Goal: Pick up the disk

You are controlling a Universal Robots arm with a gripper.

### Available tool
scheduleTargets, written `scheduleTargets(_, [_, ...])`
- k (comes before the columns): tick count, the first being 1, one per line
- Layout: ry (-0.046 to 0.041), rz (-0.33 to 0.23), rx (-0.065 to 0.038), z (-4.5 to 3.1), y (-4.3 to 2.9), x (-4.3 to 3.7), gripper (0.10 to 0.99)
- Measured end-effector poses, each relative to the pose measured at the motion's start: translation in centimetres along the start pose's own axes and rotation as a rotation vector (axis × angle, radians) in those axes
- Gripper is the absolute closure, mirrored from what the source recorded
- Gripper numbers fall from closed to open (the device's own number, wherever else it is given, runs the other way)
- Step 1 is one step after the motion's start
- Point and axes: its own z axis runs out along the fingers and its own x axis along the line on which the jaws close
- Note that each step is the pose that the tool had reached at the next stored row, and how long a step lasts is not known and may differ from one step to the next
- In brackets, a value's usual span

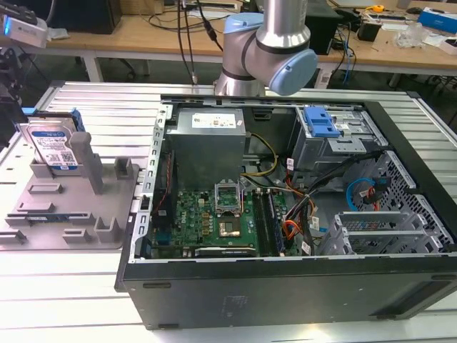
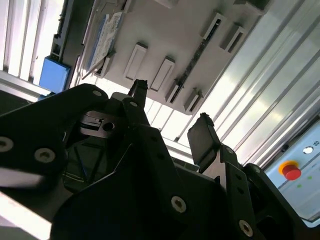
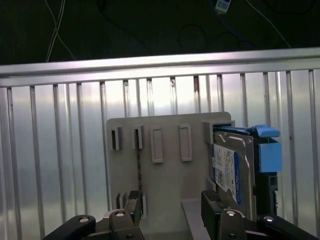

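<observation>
Silver disk (image 3: 232, 167) stands in grey fixture (image 3: 170, 177), outside the parted jaws

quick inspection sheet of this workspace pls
surface: ribbed silver metal table.
job's things: the disk, a flat silver hard drive with blue-and-white label, stands on edge in the grey plastic fixture with posts.
clutter: open black computer case beside the fixture.
grippers: black gripper open, nothing between its fingers.
cables: coloured wires inside the case.
surroundings: wooden benches behind; red stop button.
</observation>
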Motion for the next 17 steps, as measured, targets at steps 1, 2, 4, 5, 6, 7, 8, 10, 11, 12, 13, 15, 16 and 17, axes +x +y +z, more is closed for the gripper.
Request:
scheduleTargets(1, [-0.0001,0.0,0.0,0.0,0.06,-0.6,0.486])
scheduleTargets(2, [-0.0002,0.0,0.0,0.01,0.1,-0.99,0.486])
scheduleTargets(4, [-0.0001,0.0,0.0,-0.02,0.26,-2.5,0.486])
scheduleTargets(5, [-0.0001,0.0,0.0,-0.02,0.32,-3.08,0.486])
scheduleTargets(6, [0.0,0.0,0.0,-0.03,0.37,-3.56,0.486])
scheduleTargets(7, [0.0,0.0,0.0,-0.04,0.41,-4.0,0.486])
scheduleTargets(8, [-0.0001,0.0,0.0,-0.04,0.46,-4.54,0.486])
scheduleTargets(10, [0.0,0.0,0.0,-0.05,0.56,-5.48,0.486])
scheduleTargets(11, [-0.0001,0.0,0.0,-0.06,0.6,-6.06,0.486])
scheduleTargets(12, [-0.0001,0.0,0.0,-0.05,0.67,-6.58,0.486])
scheduleTargets(13, [0.0003,0.0,0.0,-0.05,0.81,-7.26,0.486])
scheduleTargets(15, [0.0015,0.0,0.0,0.01,1.33,-8.15,0.486])
scheduleTargets(16, [0.0024,0.0,0.0,0.05,1.73,-8.46,0.486])
scheduleTargets(17, [0.0034,0.0,0.0,0.09,2.19,-8.66,0.486])
